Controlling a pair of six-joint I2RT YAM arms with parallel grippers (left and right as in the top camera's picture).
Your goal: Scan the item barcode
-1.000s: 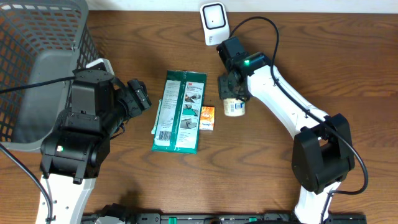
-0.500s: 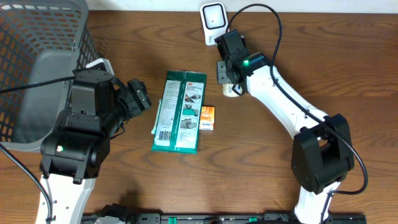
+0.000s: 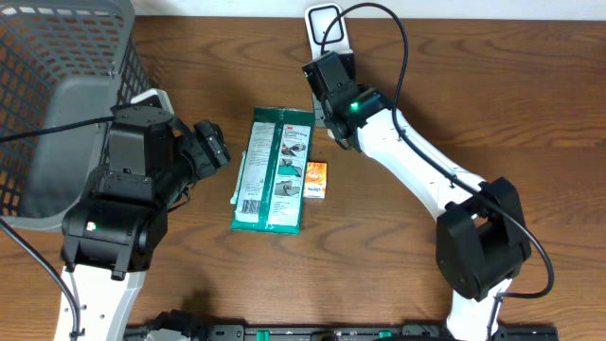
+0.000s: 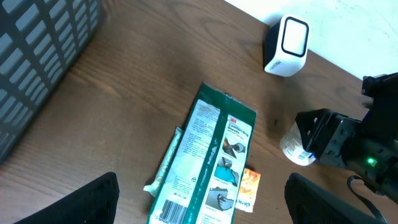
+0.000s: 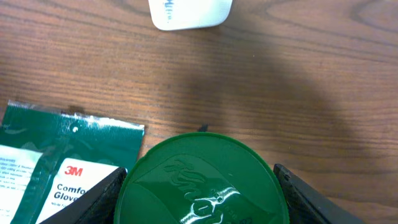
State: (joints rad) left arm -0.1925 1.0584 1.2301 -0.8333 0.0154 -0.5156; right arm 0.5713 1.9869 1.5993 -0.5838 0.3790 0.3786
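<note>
Where the desk [image 3: 530, 114] shows bare: dark brown wood, matt and flat, with a fine straight grain running left to right.
Left gripper [image 3: 216, 144]: near left, black and blocky. Its jaws are spread wide with nothing between them, and it points across the desk toward the packet.
Packet [image 3: 275, 170]: middle of the desk, lying flat with its long side running near to far. It is a glossy film pouch, a long rectangle in green with a white printed panel down each half.
Orange box [image 3: 316, 179]: a small card carton just beside the packet's right edge. I cannot tell whether the two touch.
Right gripper [image 5: 200, 199]: beyond the box, off the packet's far right corner. Its jaws are partly apart and clamped on the jar, with one dark finger on each side of the lid.
Jar [image 4: 297, 149]: the item to scan, held in the right gripper just on the near side of the scanner. It has a round white body with small print.
Lid [image 5: 200, 177]: a green plastic disc, smooth at the rim, with a raised embossed pattern on top.
Scanner [image 3: 327, 21]: at the far edge, standing upright. It is a small white block with rounded corners and a dark-framed face.
Basket [image 3: 57, 85]: far left, grey plastic with open lattice walls.
Wall [image 4: 348, 25]: behind the desk's far edge, white and faintly rough.
</note>
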